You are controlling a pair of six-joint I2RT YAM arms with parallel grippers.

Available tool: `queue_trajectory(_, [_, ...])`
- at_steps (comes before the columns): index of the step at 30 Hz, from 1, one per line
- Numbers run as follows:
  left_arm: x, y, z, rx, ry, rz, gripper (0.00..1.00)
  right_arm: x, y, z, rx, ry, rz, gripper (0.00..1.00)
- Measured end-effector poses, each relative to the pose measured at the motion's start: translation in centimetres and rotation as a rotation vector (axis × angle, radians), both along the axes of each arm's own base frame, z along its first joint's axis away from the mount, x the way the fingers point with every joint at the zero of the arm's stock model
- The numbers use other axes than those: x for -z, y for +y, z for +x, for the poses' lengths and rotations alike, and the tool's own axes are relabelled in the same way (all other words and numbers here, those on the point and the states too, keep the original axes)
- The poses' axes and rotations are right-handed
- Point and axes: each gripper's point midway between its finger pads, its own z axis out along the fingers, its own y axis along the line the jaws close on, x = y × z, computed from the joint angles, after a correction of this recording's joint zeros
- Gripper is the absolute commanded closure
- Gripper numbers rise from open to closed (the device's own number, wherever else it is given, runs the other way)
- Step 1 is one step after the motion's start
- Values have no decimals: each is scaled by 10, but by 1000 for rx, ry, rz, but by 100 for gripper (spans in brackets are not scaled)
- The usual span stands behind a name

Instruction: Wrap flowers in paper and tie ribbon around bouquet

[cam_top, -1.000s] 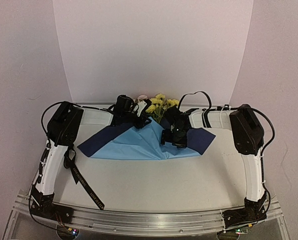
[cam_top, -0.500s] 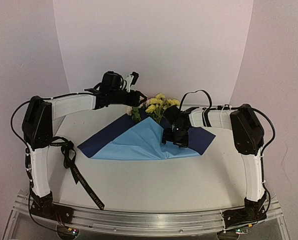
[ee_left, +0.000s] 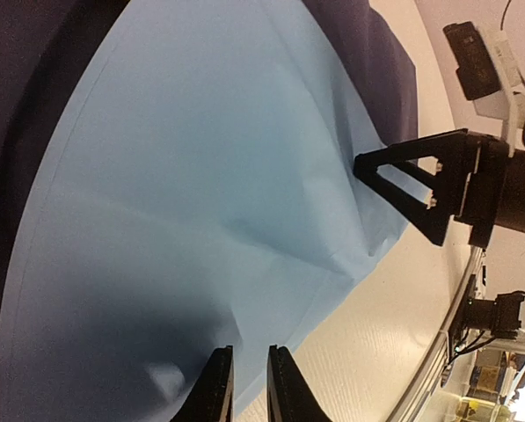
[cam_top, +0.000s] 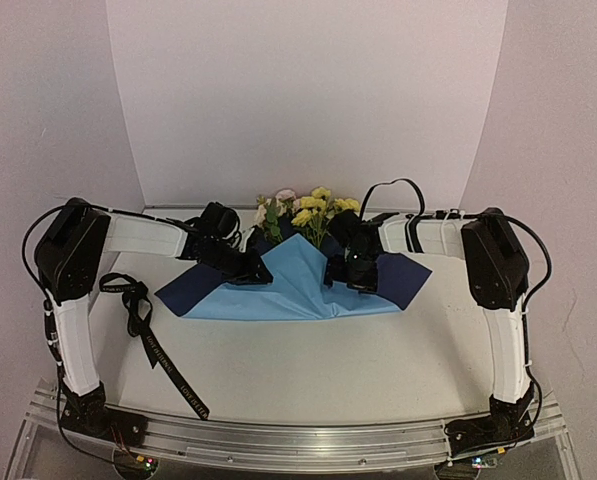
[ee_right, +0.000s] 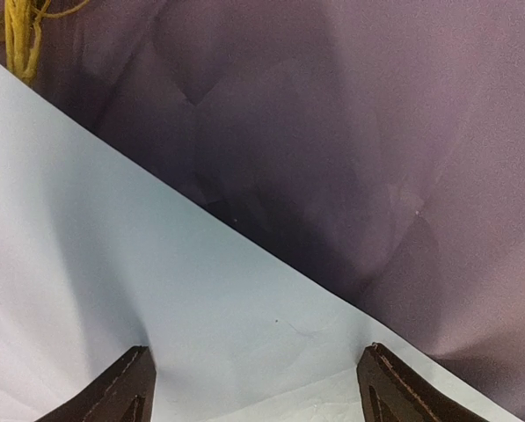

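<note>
Pale tabletop (cam_top: 308, 350) carries the paper (cam_top: 288, 290) folded just in front of the flowers (cam_top: 313, 205), so pin it with your spread right gripper (ee_right: 255, 352) while your left gripper (ee_left: 250, 356), fingers nearly together with any pinch unclear, draws its flap across snugly.

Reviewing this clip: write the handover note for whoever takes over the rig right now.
Left gripper: jaws nearly together, low over the light blue face of the paper; whether it pinches the sheet is unclear.
Right gripper: open over the paper, holding nothing.
Flowers: blooms poke out at the paper's far side, stems covered.
Ribbon: loose on the table, left of the paper.
Done: paper partly folded over the stems.
Left: close the wrap, tie the ribbon.
</note>
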Motion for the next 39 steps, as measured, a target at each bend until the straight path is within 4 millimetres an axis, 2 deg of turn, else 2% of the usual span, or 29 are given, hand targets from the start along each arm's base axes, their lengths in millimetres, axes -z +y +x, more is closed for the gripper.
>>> queue_trajectory(3, [15, 1, -1, -7, 36, 15, 87, -2, 0, 1, 0, -1, 0, 17])
queue_trajectory(9, [43, 3, 1, -22, 78, 63, 88, -8, 0, 1, 2, -6, 5, 6])
queue_trajectory(14, [67, 9, -1, -35, 117, 113, 88, -41, -7, -7, 10, -49, 44, 2])
queue_trajectory(18, [66, 9, 3, -42, 108, 122, 87, -71, -24, -24, 41, -104, 117, 2])
queue_trajectory(20, [67, 9, 4, -44, 106, 125, 87, -78, -34, -34, 65, -123, 162, 3])
queue_trajectory(23, [67, 9, 4, -44, 105, 126, 87, -70, -50, -54, 104, -121, 208, 4])
queue_trajectory(27, [67, 9, 4, -43, 104, 126, 87, -42, -68, -75, 158, -83, 215, 13])
queue_trajectory(29, [67, 9, 4, -42, 104, 126, 87, -31, -72, -80, 187, -74, 228, 17])
queue_trajectory(31, [67, 9, 5, -42, 103, 127, 87, -23, -75, -83, 215, -73, 245, 25])
queue_trajectory(33, [67, 9, 5, -42, 103, 128, 87, -18, -77, -83, 237, -77, 261, 28])
queue_trajectory(39, [68, 9, 5, -37, 103, 130, 87, -10, -83, -71, 319, -138, 342, 37])
